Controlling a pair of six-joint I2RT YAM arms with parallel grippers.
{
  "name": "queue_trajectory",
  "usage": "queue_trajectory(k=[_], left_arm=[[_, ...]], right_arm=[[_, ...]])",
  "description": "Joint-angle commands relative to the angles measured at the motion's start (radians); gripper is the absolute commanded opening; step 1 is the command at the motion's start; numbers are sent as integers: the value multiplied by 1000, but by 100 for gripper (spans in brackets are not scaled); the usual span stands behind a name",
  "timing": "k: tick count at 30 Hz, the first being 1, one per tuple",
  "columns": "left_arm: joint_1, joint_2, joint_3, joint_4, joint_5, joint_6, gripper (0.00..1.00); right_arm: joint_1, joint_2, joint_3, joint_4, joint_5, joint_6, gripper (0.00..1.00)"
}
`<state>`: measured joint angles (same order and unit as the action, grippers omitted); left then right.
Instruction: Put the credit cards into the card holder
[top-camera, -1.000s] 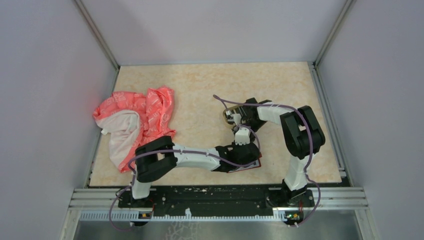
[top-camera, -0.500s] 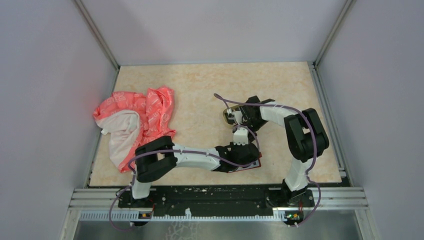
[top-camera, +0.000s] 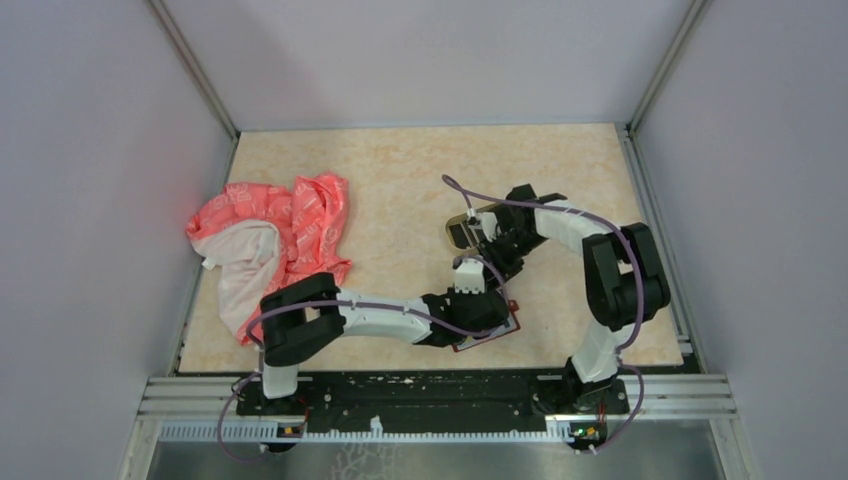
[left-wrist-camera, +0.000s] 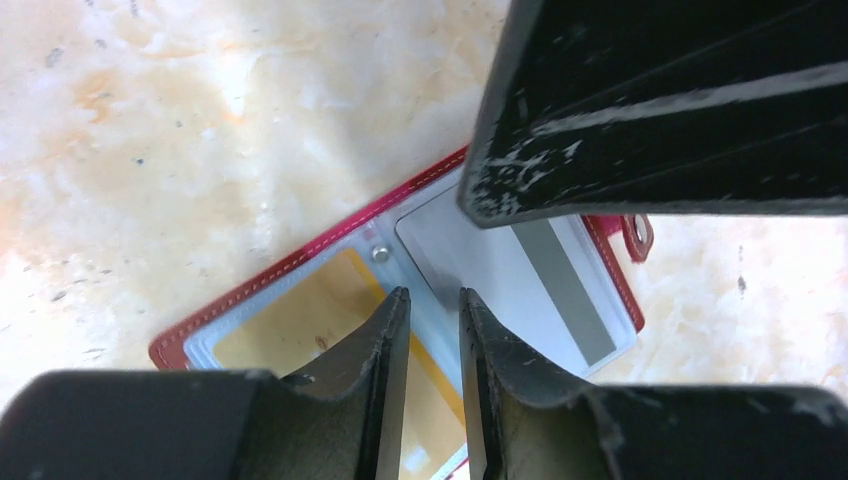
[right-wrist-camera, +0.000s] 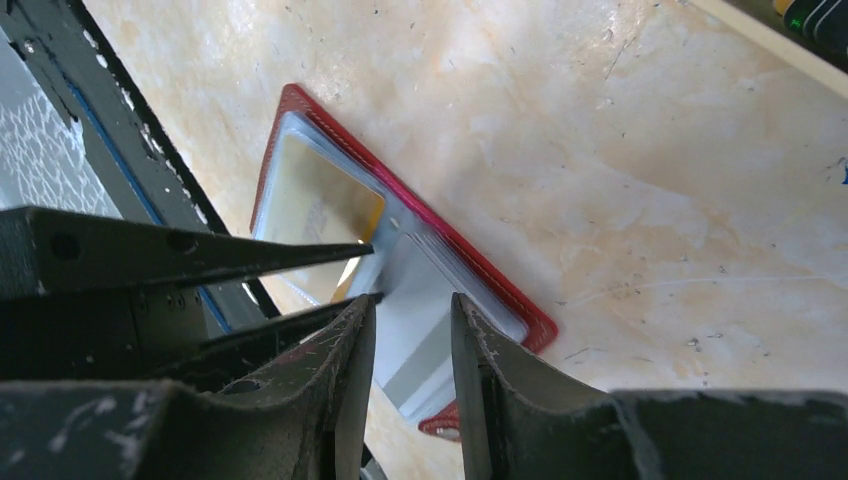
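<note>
The red card holder lies open and flat near the table's front. In the left wrist view the card holder shows clear sleeves, with a gold-tan card in one and a pale grey striped card in the other. My left gripper is just above its spine, jaws a narrow gap apart with nothing between them. My right gripper hovers over the striped card, jaws slightly apart and empty. The holder and gold-tan card also show there. From above, both grippers, left and right, crowd the holder.
An oval tan tray with a dark card in it sits just behind the grippers. A crumpled pink-and-white cloth lies at the left. Grey walls ring the table; a black rail runs along the near edge.
My right arm has shifted slightly right and back, showing more of the tray, and its gripper points down at the holder. My left arm has shifted slightly left, showing more of the holder.
</note>
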<state>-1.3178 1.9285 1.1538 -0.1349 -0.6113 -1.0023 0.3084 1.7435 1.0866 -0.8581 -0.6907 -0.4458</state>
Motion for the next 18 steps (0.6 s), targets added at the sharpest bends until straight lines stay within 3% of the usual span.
queue_trajectory(k=[1,6,13,16,18], left_arm=[[2,-52,-52,-98,-19,-6,32],[2,-171,-128,44,30,105,34],[2,-415,-390,393,101,313,37],[2,-503,-446,402,86,365,40],[2,-551,-479,393,74,406,49]], right_arm=[[-8,-58,-5,-6,-32,-32,34],[-10,-94,-11,4,-40,-61,34],[-13,-190,-15,22,-81,-122,34],[-13,-244,-19,39,-97,-142,34],[-14,-284,-23,52,-113,-153,34]])
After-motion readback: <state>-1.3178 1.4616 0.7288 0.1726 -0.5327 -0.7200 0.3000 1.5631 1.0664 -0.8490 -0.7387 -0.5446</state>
